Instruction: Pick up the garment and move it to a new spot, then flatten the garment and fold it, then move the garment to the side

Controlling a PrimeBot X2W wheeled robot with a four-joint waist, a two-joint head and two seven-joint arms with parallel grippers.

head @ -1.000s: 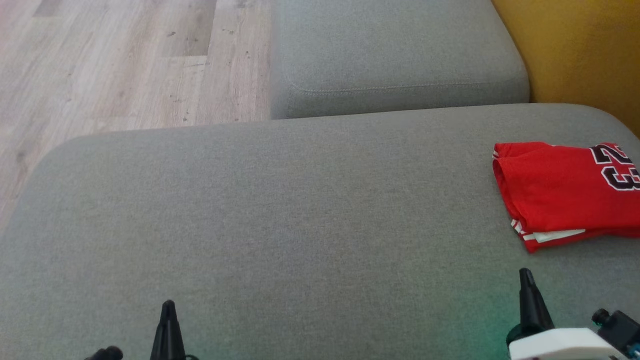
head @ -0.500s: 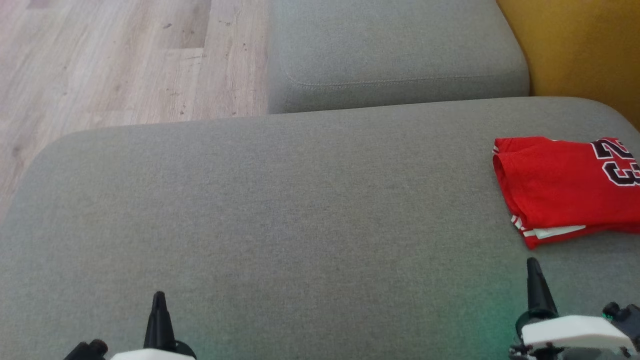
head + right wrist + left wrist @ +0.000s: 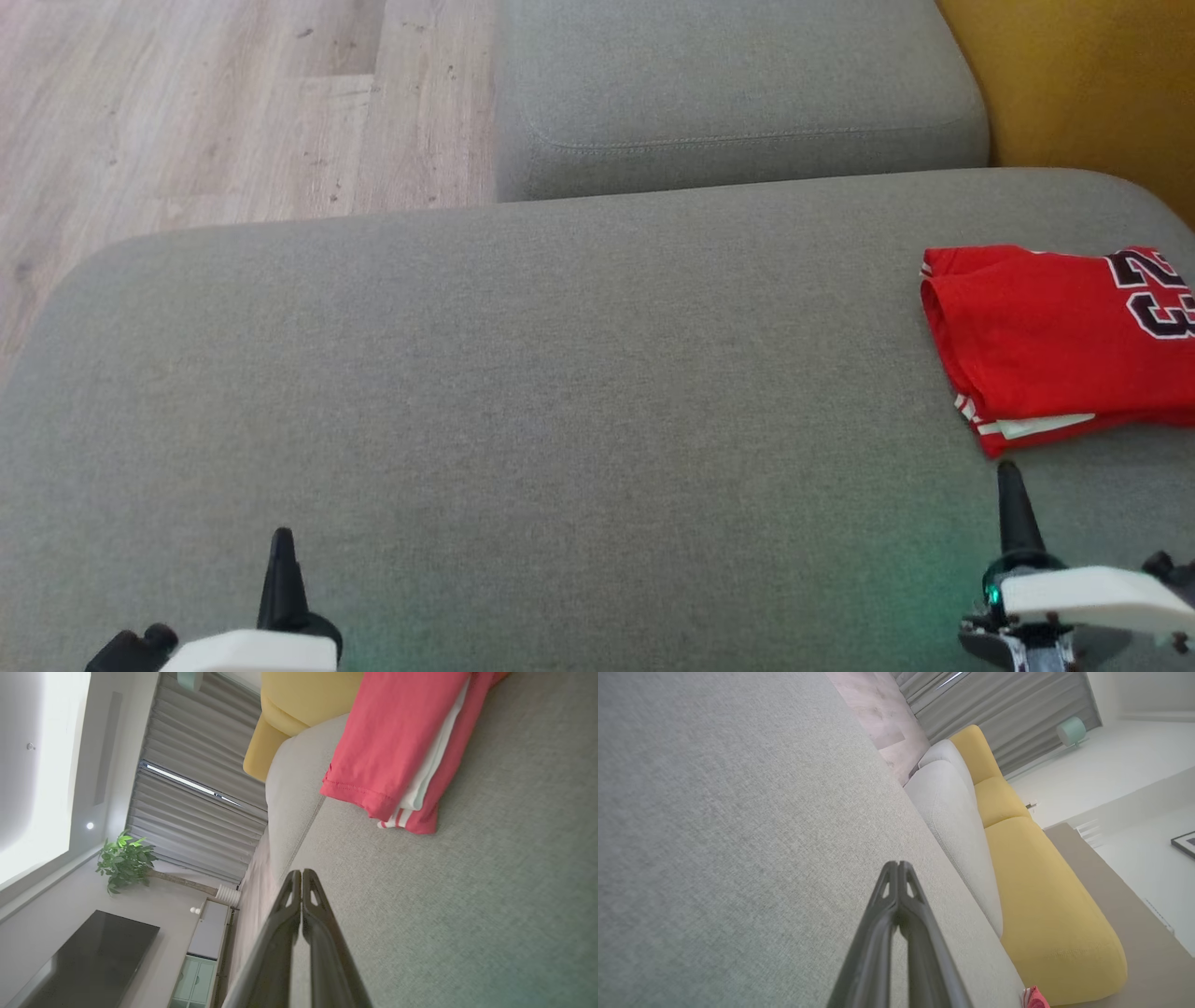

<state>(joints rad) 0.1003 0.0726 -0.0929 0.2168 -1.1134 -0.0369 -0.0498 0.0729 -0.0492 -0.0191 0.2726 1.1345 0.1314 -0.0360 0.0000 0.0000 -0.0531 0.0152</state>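
The garment, a red jersey, lies folded at the right edge of the head view, on the grey seat cushion. In the right wrist view its stacked layers show at upper right, hems staggered.

Left gripper: lower left of the frame, fingers pressed together, holding nothing. Right gripper: lower right, fingers pressed together, holding nothing, its tip near the jersey's lower-left corner but apart from it.

Fold and side placement appear complete. For the step in hand, clearing the arms:
- Draw the right gripper toward the bottom edge of the frame, away from the corner.
- Avoid sweeping across the layered hem; it could snag and open the fold.
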